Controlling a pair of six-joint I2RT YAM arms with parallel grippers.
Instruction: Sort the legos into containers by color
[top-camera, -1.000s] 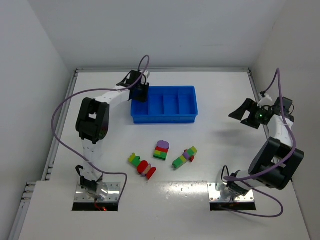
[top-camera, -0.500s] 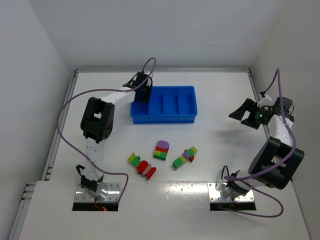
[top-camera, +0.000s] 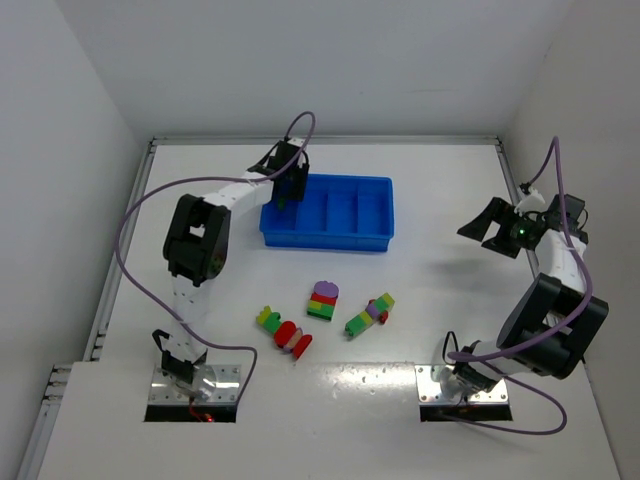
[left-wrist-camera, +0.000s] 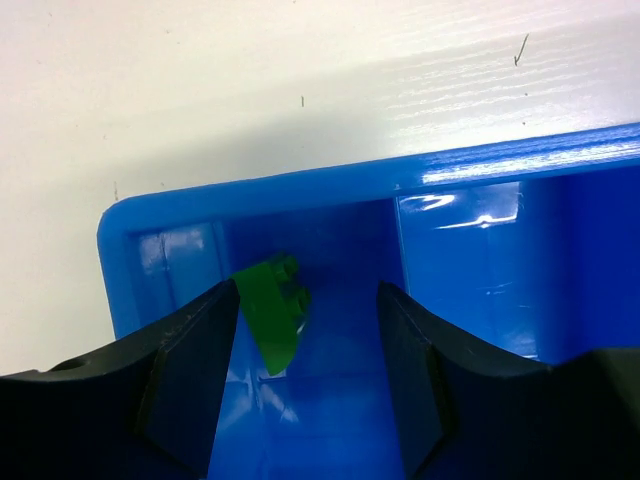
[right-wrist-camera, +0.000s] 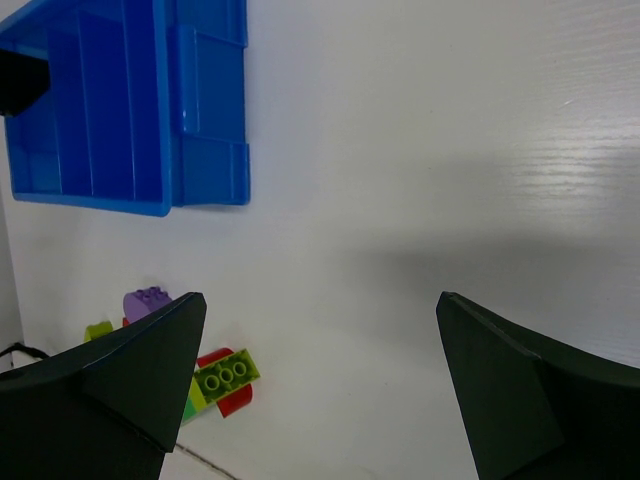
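The blue tray (top-camera: 345, 235) stands at the back centre of the table. My left gripper (top-camera: 288, 186) hangs over its leftmost compartment (left-wrist-camera: 330, 400) with the jaws open. A green lego (left-wrist-camera: 270, 312) is tilted between them, close to the left finger (left-wrist-camera: 190, 380) and apart from the right one; it also shows in the top view (top-camera: 284, 201). Three multicolour lego stacks lie in front of the tray: green and red (top-camera: 281, 332), purple-topped (top-camera: 323, 299), and green, purple and yellow (top-camera: 369, 313). My right gripper (top-camera: 497, 228) is open and empty above bare table at the right.
The right wrist view shows the tray (right-wrist-camera: 130, 110) at upper left, a yellow-green and red stack (right-wrist-camera: 222, 378) and a purple brick (right-wrist-camera: 147, 299) at lower left. White walls close in the table on three sides.
My left gripper has moved a little right over the tray's leftmost compartment, and the green lego now shows under it. The right arm has not moved.
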